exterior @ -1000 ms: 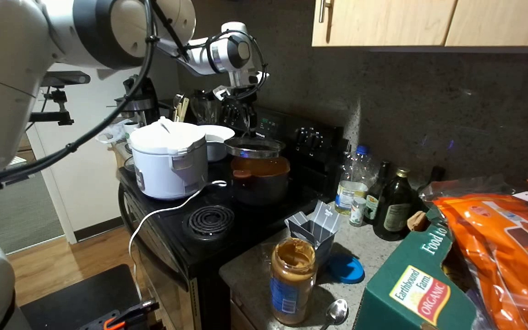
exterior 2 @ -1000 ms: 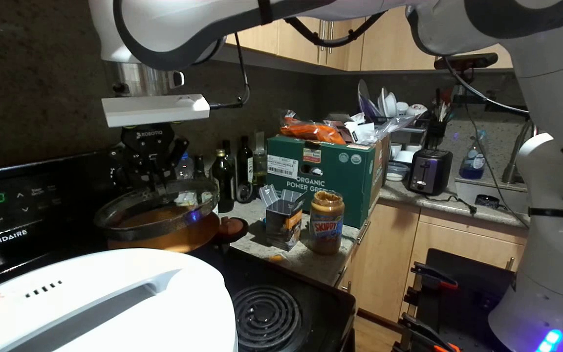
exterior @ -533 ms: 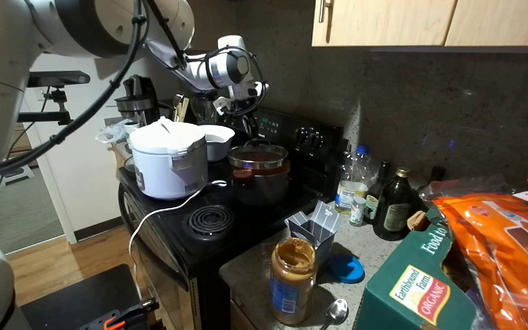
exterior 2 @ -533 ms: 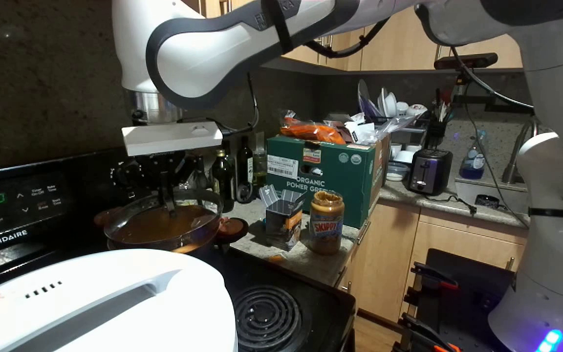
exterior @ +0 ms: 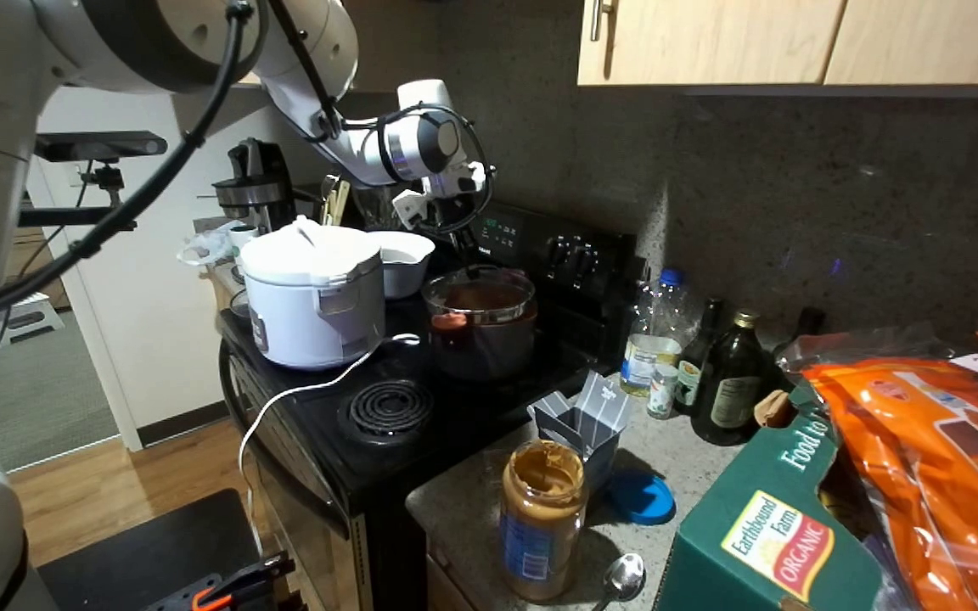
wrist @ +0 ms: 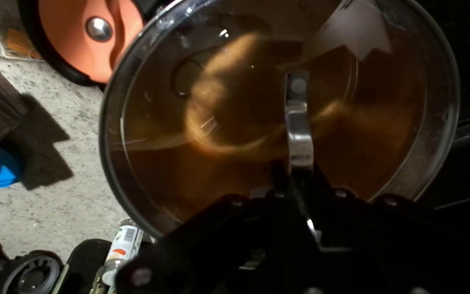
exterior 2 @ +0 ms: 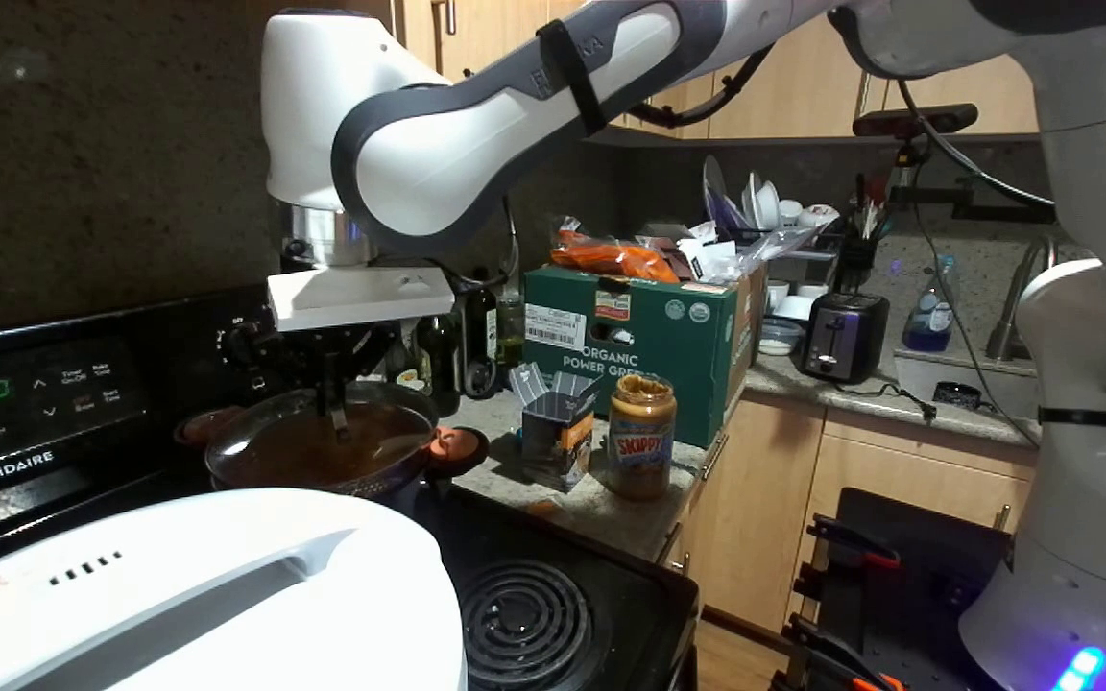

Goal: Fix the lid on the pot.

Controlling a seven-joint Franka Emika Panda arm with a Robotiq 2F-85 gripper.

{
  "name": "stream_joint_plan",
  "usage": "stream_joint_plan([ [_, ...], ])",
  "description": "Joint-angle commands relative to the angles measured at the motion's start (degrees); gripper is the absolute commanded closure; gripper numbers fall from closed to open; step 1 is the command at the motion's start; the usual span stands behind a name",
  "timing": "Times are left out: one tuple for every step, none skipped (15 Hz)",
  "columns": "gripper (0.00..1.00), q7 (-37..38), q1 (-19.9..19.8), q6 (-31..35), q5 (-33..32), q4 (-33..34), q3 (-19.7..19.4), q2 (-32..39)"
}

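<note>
while the end effector (wrist: 299, 174) pinches the glass lid (wrist: 251, 122) by its metal handle (wrist: 300, 139), the lid covers the pot (exterior: 482, 352).

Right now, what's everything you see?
Stove: 1, black, beside counter
Pot: 1, dark, on stove
Pot lid: 1, clear, over pot
Rice cooker: 1, white, on stove
Bowl: 1, white, beside rice cooker
Peanut butter jar: 1, tan, counter
Spoon: 1, silver, counter
Carton: 1, grey, counter
Produce box: 1, green, counter
Bag: 1, orange, atop produce box
Bottles: several, mostly dark, counter
Toaster: 1, black, counter
Cupboards: several, beige, overhead
Robot arm: 1, mostly white, above stove
Fingers: 2, black, shut on lid handle
</note>
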Motion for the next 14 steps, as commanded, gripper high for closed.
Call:
stream_joint_plan([
  [0.93,0.99,-0.88,2.87,-0.93,-4.51,0.44,-3.83],
  [0.93,0.56,-1.06,3.13,-0.75,-4.32,0.56,-3.69],
  [0.93,0.45,-1.09,3.19,-0.77,-4.10,0.57,-3.57],
  [0.93,0.31,-1.13,3.09,-0.87,-3.70,0.52,-3.36],
  [0.93,0.08,-1.28,3.03,-0.68,-3.40,0.58,-3.17],
  [0.93,-0.16,-1.44,2.90,-0.58,-3.09,0.59,-2.95],
  [0.93,-0.29,-1.55,2.81,-0.49,-2.91,0.62,-2.80],
  [0.93,-0.59,-1.77,2.75,-0.25,-2.79,0.72,-2.68],
  [0.93,-0.56,-1.79,2.68,-0.37,-2.73,0.66,-2.66],
  [0.93,-0.59,-1.87,2.66,-0.33,-2.62,0.67,-2.67],
  [0.93,-0.75,-1.96,2.62,-0.27,-2.48,0.72,-2.62],
  [0.93,-0.90,-2.04,2.62,-0.24,-2.31,0.76,-2.53],
  [0.93,-1.12,-2.11,2.61,-0.18,-2.03,0.86,-2.33],
  [0.93,-1.40,-2.17,2.62,-0.05,-1.73,1.00,-2.09],
])
